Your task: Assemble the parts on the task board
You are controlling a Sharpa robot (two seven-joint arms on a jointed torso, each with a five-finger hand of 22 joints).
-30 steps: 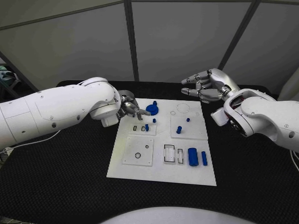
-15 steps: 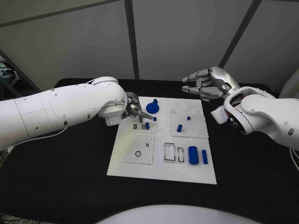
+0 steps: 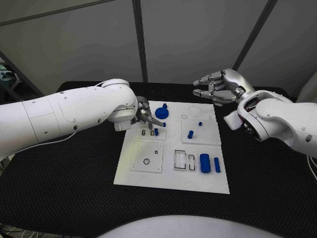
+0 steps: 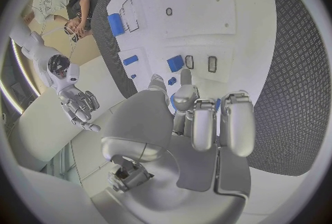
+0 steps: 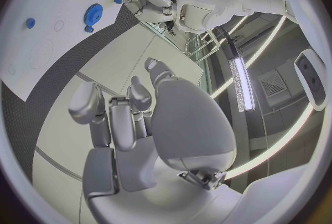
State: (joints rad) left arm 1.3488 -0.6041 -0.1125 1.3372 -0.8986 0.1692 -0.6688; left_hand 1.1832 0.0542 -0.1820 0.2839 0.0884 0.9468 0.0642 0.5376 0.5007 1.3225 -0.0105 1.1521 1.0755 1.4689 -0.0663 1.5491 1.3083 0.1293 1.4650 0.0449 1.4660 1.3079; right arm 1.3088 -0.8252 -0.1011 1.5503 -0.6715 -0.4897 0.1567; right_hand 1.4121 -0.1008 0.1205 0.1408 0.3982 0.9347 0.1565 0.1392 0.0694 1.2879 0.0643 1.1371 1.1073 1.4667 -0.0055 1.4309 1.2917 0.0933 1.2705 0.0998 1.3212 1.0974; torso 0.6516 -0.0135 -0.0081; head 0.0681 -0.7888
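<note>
Work on the board [image 3: 171,182] looks partly done, judging by how the parts lie. At centre left of the head view, the left hand [image 3: 143,115] hovers at the board's upper left corner, fingers curled in close by the blue gear [image 3: 161,114]; I cannot tell whether it pinches a small part or holds nothing. Just below it, small blue pieces [image 3: 154,133] stand by the slots of the upper left plate. Moving right, a blue peg [image 3: 190,134] stands in the upper right plate, with a tiny blue part above it. Lower on the board, a ring outline and rectangular slots appear unfilled, and two blue cylinders [image 3: 209,164] lie loose at the lower right, so several placements seem left. At the upper right of the frame, the right hand [image 3: 219,88] floats beyond the board's far edge, fingers half curled around nothing, well apart from every part.
</note>
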